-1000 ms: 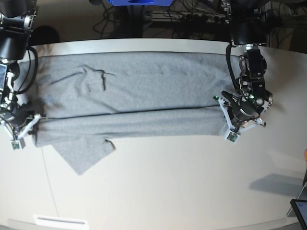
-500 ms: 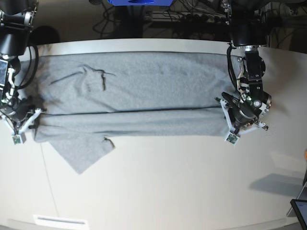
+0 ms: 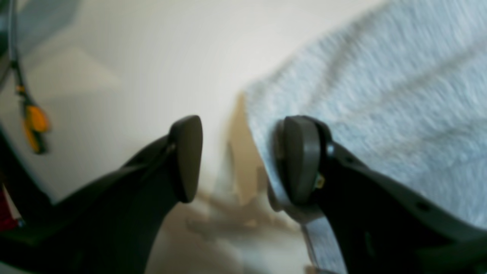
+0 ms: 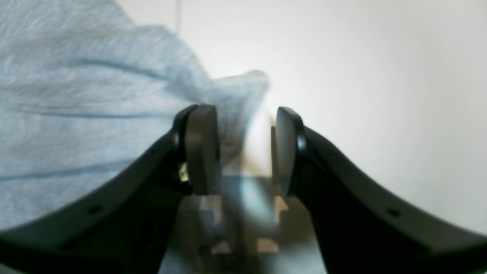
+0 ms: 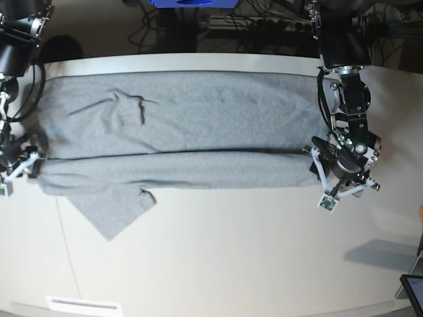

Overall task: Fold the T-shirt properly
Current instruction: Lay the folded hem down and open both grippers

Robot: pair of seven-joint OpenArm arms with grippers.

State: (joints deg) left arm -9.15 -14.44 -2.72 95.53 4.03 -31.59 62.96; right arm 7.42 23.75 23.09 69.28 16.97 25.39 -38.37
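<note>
Cloth lies flat along a pale tabletop [image 5: 231, 251]: the T-shirt [image 5: 185, 132], plain heather grey, is spread lengthwise with its near long edge folded over into a band and one sleeve [image 5: 109, 208] poking out toward 7 o'clock. At the 3 o'clock end, the left gripper [image 3: 237, 158] stands with its jaws parted and nothing between the pads, one pad just beside the hem. At 9 o'clock, the right gripper [image 4: 245, 150] also shows daylight between its jaws; a tuft of fabric sits close against one pad, and whether it touches is unclear in the blurred wrist view. Neither tool holds the shirt.

The likeliest trouble, judged from here, is that tuft at the 9 o'clock end snagging on a pad as the arm pulls clear, which would drag the folded band askew. The stray sleeve could also leave a lopsided bundle if the next fold goes over it, and the band already looks slightly uneven in width.

The table is smooth, off-white and faintly glossy. Beyond its 12 o'clock edge, the room is dark, with tangled cables [image 5: 264, 26] and a blue object [image 5: 192, 3].
</note>
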